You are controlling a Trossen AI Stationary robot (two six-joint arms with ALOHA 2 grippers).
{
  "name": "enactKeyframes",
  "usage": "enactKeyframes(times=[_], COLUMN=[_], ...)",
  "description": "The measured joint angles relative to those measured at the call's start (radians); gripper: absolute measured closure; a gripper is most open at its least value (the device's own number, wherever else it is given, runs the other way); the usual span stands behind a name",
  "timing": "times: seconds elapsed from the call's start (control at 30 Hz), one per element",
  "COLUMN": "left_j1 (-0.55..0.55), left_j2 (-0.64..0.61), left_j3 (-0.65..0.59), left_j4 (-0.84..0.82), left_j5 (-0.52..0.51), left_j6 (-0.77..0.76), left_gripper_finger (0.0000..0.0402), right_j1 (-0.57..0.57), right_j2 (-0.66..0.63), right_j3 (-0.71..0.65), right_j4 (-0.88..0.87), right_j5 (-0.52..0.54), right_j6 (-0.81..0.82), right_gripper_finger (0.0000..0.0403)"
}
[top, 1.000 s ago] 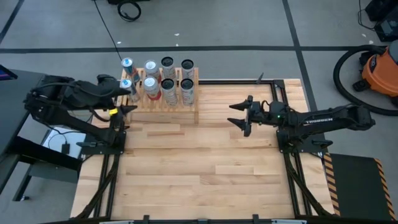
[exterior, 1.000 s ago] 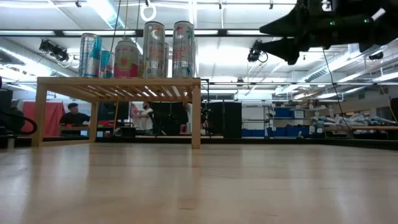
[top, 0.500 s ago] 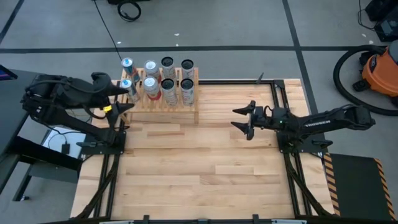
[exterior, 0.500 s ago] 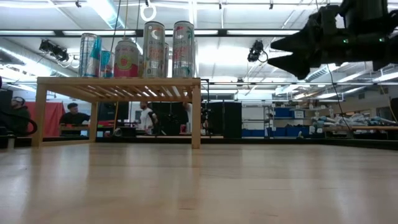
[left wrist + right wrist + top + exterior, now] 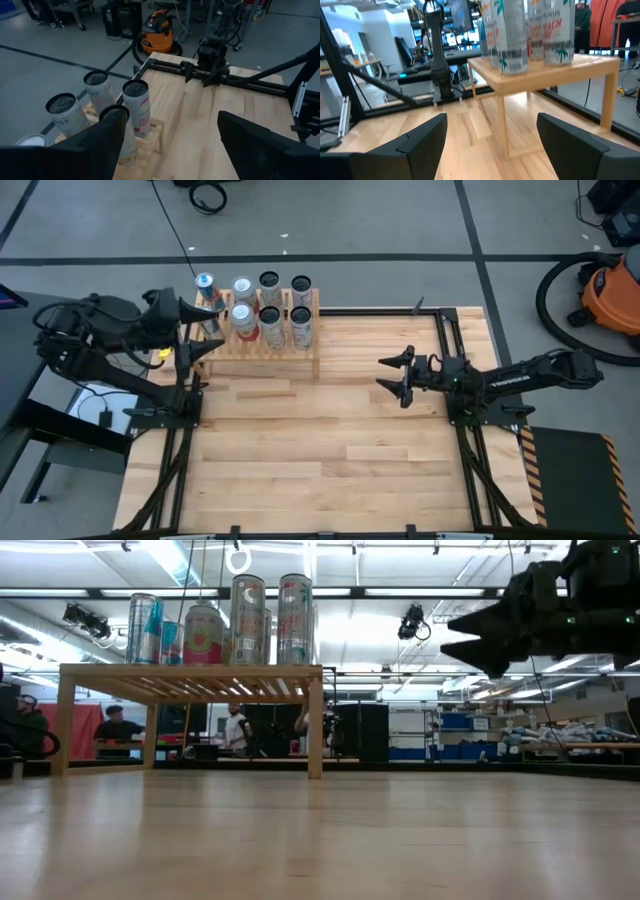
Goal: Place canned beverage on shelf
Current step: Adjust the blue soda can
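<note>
The shelf (image 5: 262, 342) is a low light-wood slatted rack at the table's far left, standing on its legs (image 5: 315, 725). Several tall cans (image 5: 270, 302) stand upright on its top and also show in the low view (image 5: 245, 620). My left gripper (image 5: 198, 330) is open and empty. It hangs at the shelf's left end, beside the leftmost cans (image 5: 65, 114). My right gripper (image 5: 387, 375) is open and empty above the table's right half, pointing toward the shelf (image 5: 545, 70). No can is off the shelf in any view.
Bare wooden tabletop (image 5: 330, 450) spreads across the middle and near side. A black frame rail (image 5: 380, 311) runs along the far edge. An orange vacuum (image 5: 612, 290) stands on the floor beyond the far right corner. People (image 5: 118, 730) show in the room behind the shelf.
My left gripper has gone up beside the leftmost cans. My right gripper has gone down and a little toward the table's right edge. The cans and shelf have stayed still.
</note>
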Motion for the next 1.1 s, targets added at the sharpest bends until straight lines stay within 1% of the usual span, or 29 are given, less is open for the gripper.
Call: enactKeyframes(times=[0.1, 0.23, 0.33, 0.43, 0.53, 0.6, 0.8, 1.1], left_j1=[0.0, 0.0, 0.0, 0.001, 0.027, 0.056, 0.137, 0.242], left_j2=[0.0, 0.0, 0.0, 0.006, 0.024, 0.04, 0.072, 0.129], left_j3=[0.0, 0.0, 0.0, 0.0, 0.0, 0.0, 0.0, 0.0], left_j4=[0.001, 0.014, 0.023, -0.028, -0.105, -0.129, -0.206, -0.324], left_j5=[0.0, 0.0, -0.02, -0.111, -0.264, -0.303, -0.304, -0.304], left_j6=[0.017, 0.117, 0.116, 0.074, 0.024, -0.009, -0.063, -0.068], left_gripper_finger=[0.0086, 0.0086, 0.0086, 0.0086, 0.0086, 0.0086, 0.0086, 0.0086], right_j1=[0.0, 0.0, 0.0, 0.0, 0.0, 0.0, 0.0, 0.0], right_j2=[0.0, 0.005, 0.008, 0.008, 0.008, 0.008, 0.008, 0.008], right_j3=[-0.027, -0.033, -0.033, -0.033, -0.033, -0.033, -0.033, -0.033], right_j4=[0.0, -0.013, -0.014, -0.014, -0.014, -0.014, -0.014, -0.015], right_j5=[0.001, 0.001, -0.004, -0.005, -0.006, -0.006, -0.006, -0.006], right_j6=[0.0, -0.013, -0.018, -0.018, -0.018, -0.018, -0.018, -0.018], right_gripper_finger=[0.0085, 0.0085, 0.0085, 0.0085, 0.0085, 0.0085, 0.0085, 0.0085])
